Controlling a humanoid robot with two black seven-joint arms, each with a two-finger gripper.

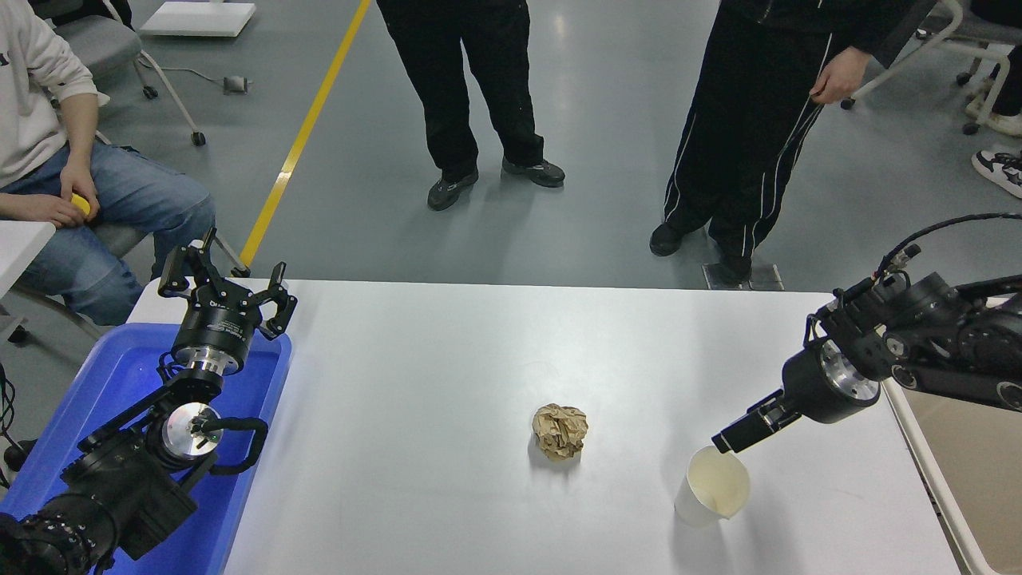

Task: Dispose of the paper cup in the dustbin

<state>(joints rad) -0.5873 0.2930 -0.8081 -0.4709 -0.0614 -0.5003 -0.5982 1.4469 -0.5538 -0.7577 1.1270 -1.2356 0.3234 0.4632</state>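
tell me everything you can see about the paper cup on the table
The paper cup is small, plain white outside and cream inside, tapered toward its base. It looks empty, its rim bent to a point at one side, its open mouth showing toward the camera. It stands on the white table, near the front right, right of the crumpled brown paper ball and apart from it. The right end effector hangs at its rim; contact can't be confirmed.

No legible text (anywhere visible)
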